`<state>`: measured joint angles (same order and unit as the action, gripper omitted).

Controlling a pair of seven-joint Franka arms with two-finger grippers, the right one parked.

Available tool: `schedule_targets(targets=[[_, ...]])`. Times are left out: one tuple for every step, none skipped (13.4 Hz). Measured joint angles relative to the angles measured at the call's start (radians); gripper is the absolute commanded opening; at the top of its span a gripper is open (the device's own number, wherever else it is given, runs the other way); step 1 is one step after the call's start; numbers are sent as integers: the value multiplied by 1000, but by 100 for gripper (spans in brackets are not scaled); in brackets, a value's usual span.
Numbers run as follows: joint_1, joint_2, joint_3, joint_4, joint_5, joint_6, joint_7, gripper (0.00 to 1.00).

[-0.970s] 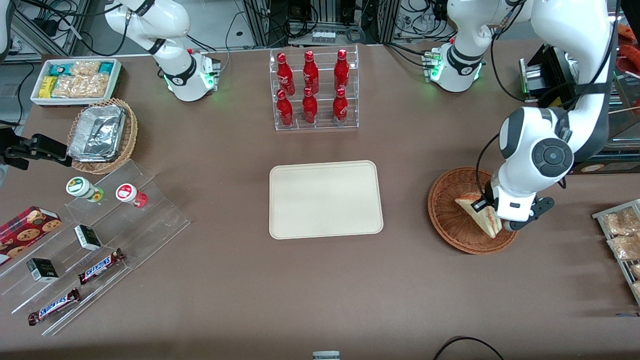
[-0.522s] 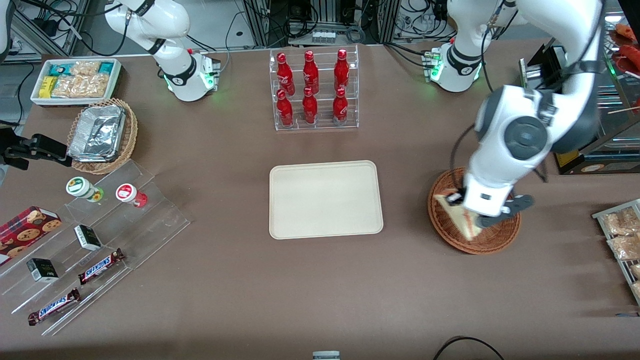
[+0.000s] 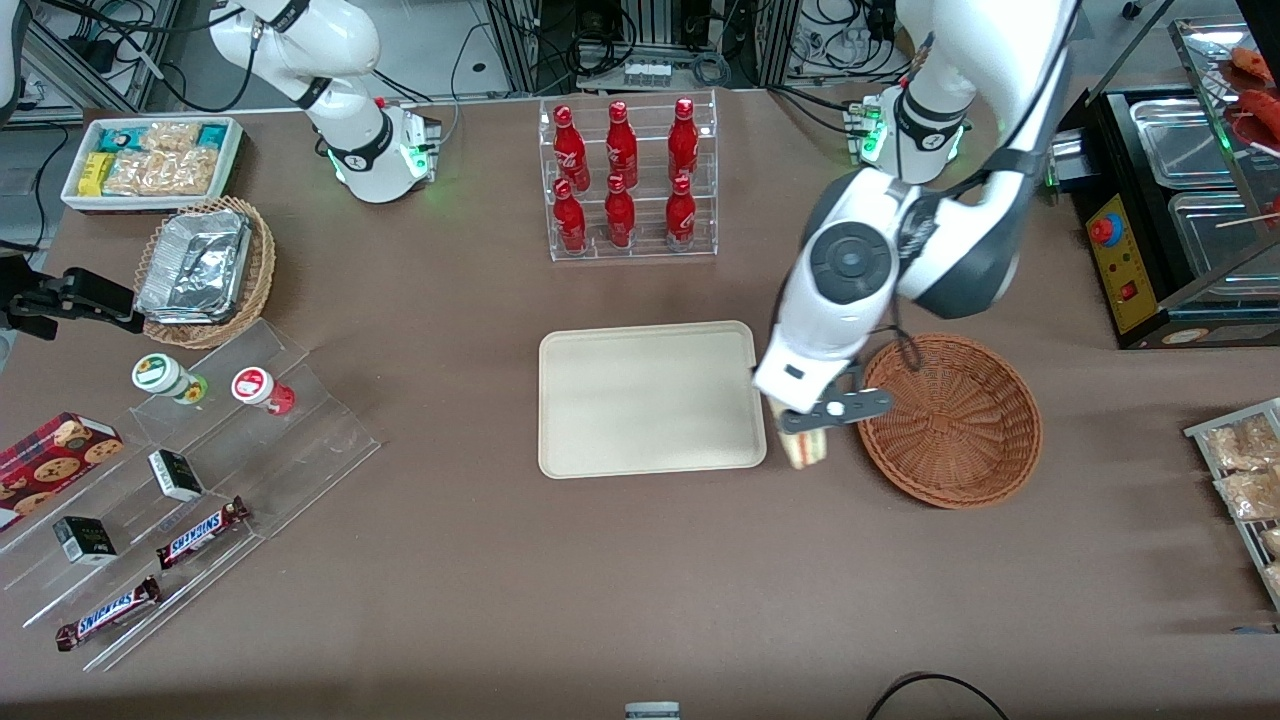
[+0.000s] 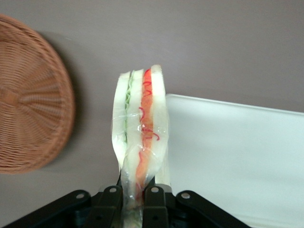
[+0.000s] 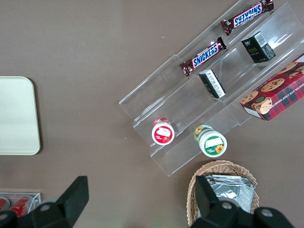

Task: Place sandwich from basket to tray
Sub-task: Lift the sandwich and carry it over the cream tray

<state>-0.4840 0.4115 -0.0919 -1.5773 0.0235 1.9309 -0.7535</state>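
My left gripper (image 3: 812,428) hangs above the table between the basket (image 3: 950,420) and the tray (image 3: 650,397), shut on the sandwich (image 3: 806,449). The wrist view shows the wrapped sandwich (image 4: 140,133) pinched between the black fingers (image 4: 156,199), its green, orange and red filling edge showing. It hangs over the brown table just beside the tray's rim (image 4: 228,102). The reddish-brown wicker basket (image 4: 33,99) holds nothing. The cream tray has nothing on it.
A clear rack of red bottles (image 3: 625,180) stands farther from the front camera than the tray. Toward the working arm's end lie bagged snacks on a rack (image 3: 1240,470) and a black appliance (image 3: 1160,230). Toward the parked arm's end stand acrylic steps with snack bars (image 3: 200,470).
The gripper lifted the sandwich out of the basket and carried it sideways toward the tray. The basket now sits bare.
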Motion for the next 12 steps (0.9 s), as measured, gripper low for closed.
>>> schedule_targets(targets=[[-19,30,-1,29,-15,0,0,0],[-37,60,-2,57,-21,1,0,0],[-55,88,-3,81,-23,1,0,0],[-74,116,-4,99,-25,2,0,0],[-89,138,-6,110,-28,9,0,0],[-104,157,-7,117,-31,22,0,0],[-119,172,-8,119,-33,36,0,0],[-134,185,-8,120,-35,59,0,0],[-148,196,-8,120,-36,85,-2,0],[-162,205,-9,120,-36,109,-6,0],[-177,215,-9,120,-37,132,-9,0],[-189,226,-9,121,-41,153,-10,0]])
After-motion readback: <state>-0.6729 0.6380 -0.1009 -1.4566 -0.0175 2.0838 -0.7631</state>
